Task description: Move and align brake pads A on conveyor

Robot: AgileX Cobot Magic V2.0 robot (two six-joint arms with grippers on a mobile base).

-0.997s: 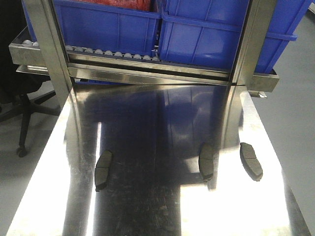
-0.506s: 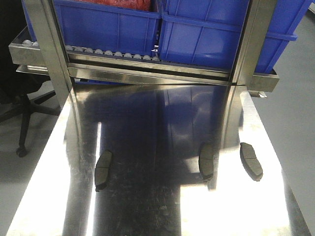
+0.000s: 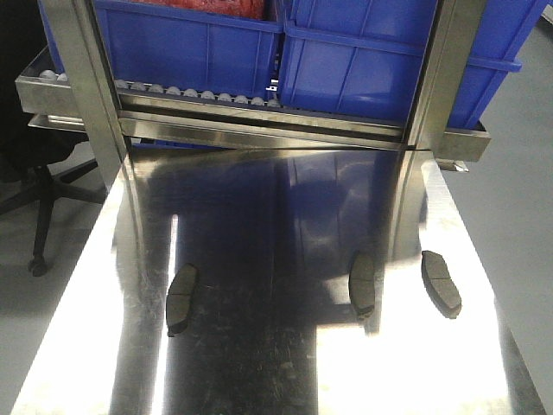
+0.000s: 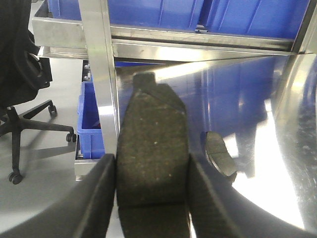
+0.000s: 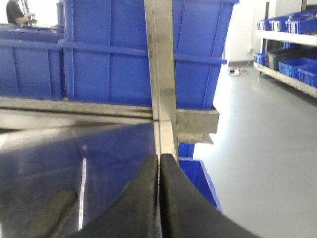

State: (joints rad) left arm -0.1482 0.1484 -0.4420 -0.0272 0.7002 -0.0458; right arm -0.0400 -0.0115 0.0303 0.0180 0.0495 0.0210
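Observation:
In the left wrist view my left gripper (image 4: 149,161) is shut on one of the brake pads A (image 4: 152,134), its grey-brown face up and one black finger on each side. A second pad (image 4: 220,154) lies on the steel tabletop to its right. The front view shows three pads on the tabletop: one at the left (image 3: 181,298), one in the middle (image 3: 362,284), one at the right (image 3: 441,283). My right gripper (image 5: 159,159) is shut on nothing, above the tabletop's right edge, with a pad (image 5: 52,210) at its lower left. The conveyor is the steel tabletop. Neither gripper shows in the front view.
A steel roller rack (image 3: 259,121) with blue bins (image 3: 190,43) stands across the far end of the steel tabletop (image 3: 276,199). Steel uprights (image 3: 82,78) rise at both far corners. An office chair (image 4: 20,99) stands on the floor to the left. A blue bin (image 5: 198,181) sits below the table's right side.

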